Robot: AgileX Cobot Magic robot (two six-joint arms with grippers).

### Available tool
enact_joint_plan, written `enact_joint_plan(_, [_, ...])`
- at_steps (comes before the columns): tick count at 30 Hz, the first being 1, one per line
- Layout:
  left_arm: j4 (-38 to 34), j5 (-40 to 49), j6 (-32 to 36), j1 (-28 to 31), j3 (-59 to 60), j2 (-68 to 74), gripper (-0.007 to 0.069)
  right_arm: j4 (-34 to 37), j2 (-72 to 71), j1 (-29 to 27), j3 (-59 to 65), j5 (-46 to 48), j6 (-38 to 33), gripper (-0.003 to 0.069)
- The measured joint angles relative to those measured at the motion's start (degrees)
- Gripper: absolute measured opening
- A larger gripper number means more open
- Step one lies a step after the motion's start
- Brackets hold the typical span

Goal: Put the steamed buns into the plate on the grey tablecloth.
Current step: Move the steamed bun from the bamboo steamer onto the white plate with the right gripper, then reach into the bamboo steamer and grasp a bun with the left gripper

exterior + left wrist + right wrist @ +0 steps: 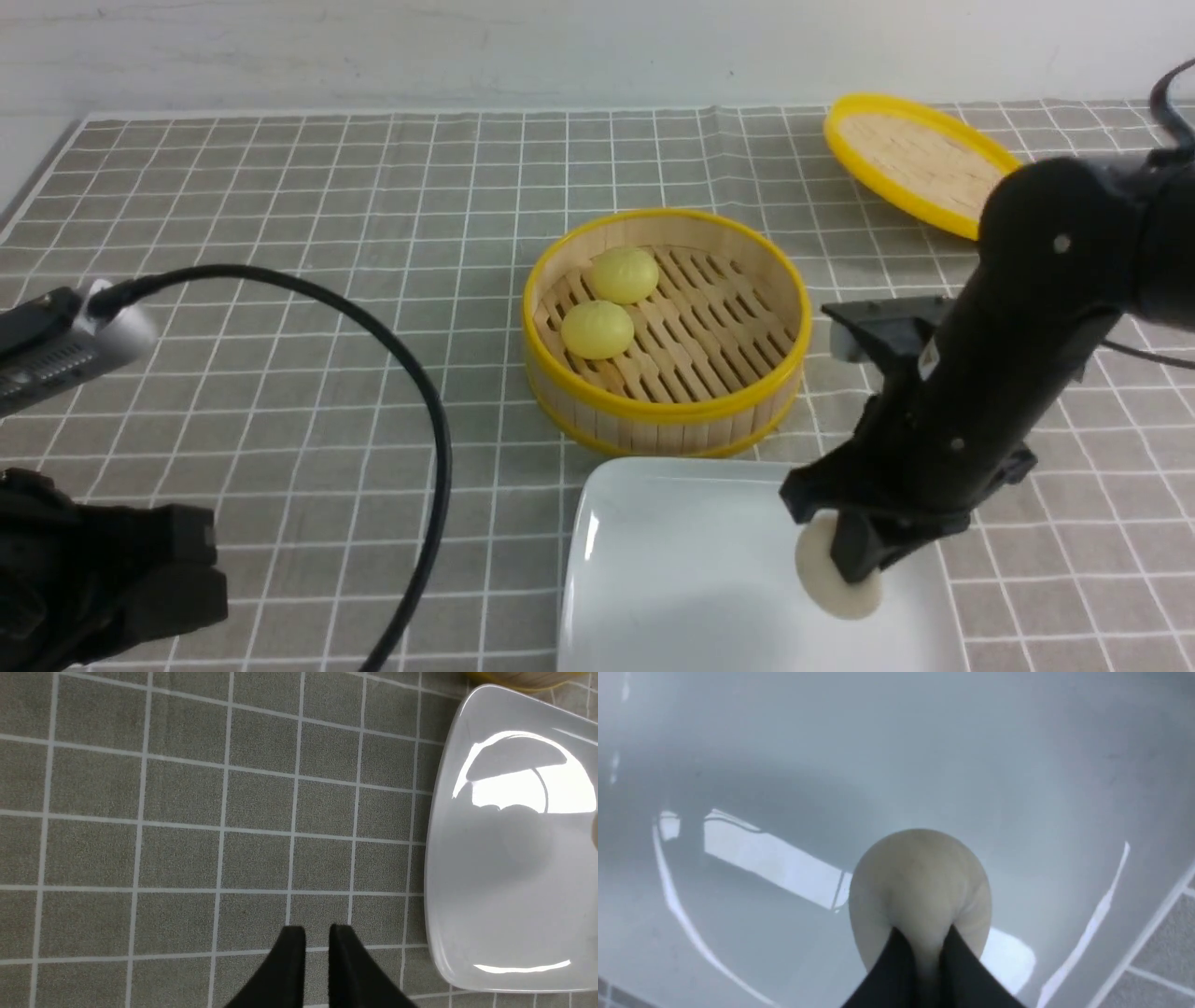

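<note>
**Bun 1 at plate: release check**

My R claw is clamped on the off-white bun, lower right of the front view, inside the plate near its right rim. Bun-to-plate contact: can't tell. My L claw has fingers near-together and empty, over the grey tablecloth beside the plate. The rear yellow bun and front yellow bun sit in the steamer, frame centre.

Recommendation: lower till the bun rests, part fingers slowly, then lift straight up. Risks, in my judgement: dough sticks to a finger, or the bun rolls on the gloss. Leave the plate's left side free for the other two.
</note>
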Motion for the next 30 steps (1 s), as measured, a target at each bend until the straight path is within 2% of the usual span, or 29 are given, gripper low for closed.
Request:
enact_joint_plan(1, [0.0, 0.1, 0.0, 0.0, -0.1, 0.1, 0.0116, 0.0, 0.2, 0.0, 0.1, -0.4, 0.0, 0.0085])
enact_joint_plan(7, [-0.2, 4.1, 0.0, 0.0, -7.7, 7.3, 0.0209, -0.7, 3.4, 0.1, 0.4, -2.2, -0.1, 0.0366])
enact_joint_plan(10, [-0.3, 5.8, 0.0, 0.0, -12.5, 11.2, 0.0249, -2.1, 2.7, 0.1, -1.3, 0.1, -0.4, 0.0462])
enact_joint_plan(12, [-0.4, 6.8, 1.4, 0.0, -16.8, 15.1, 0.0273, -4.4, 1.1, 0.1, -3.7, 3.6, -1.1, 0.0489])
enact_joint_plan(14, [-0.4, 7.9, 3.3, 0.0, -20.7, 17.9, 0.0282, -6.1, -1.2, 0.1, -5.9, 6.7, -1.4, 0.0473])
enact_joint_plan(17, [-0.6, 9.4, 4.0, 0.0, -24.3, 21.3, 0.0286, -7.9, -4.4, 0.1, -7.8, 9.7, -1.5, 0.041])
enact_joint_plan(18, [-1.2, 10.0, 4.0, 0.0, -26.7, 23.3, 0.0286, -9.2, -7.2, 0.1, -8.4, 11.8, -1.6, 0.033])
enact_joint_plan(19, [-1.4, 10.1, 4.0, 0.0, -27.6, 23.9, 0.0286, -9.4, -8.4, 0.1, -8.4, 12.3, -1.6, 0.0307])
enact_joint_plan(22, [-4.1, 9.1, 4.0, -0.2, -31.9, 28.9, 0.0304, -11.4, -16.8, 0.1, -7.3, 14.6, -1.0, 0.0062])
enact_joint_plan(23, [-4.7, 8.5, 4.0, -0.6, -32.7, 30.1, 0.0312, -11.6, -19.4, 0.1, -6.4, 14.8, -0.4, 0.0018])
enact_joint_plan(26, [-4.9, 7.0, 4.0, -2.6, -34.3, 32.5, 0.0322, -12.1, -24.6, 0.1, -3.7, 15.2, 0.7, -0.0013])
enact_joint_plan(30, [-3.7, 5.1, 4.0, -11.3, -40.1, 39.1, 0.0328, -12.6, -35.7, 0.1, 3.8, 16.0, 2.4, -0.0015])
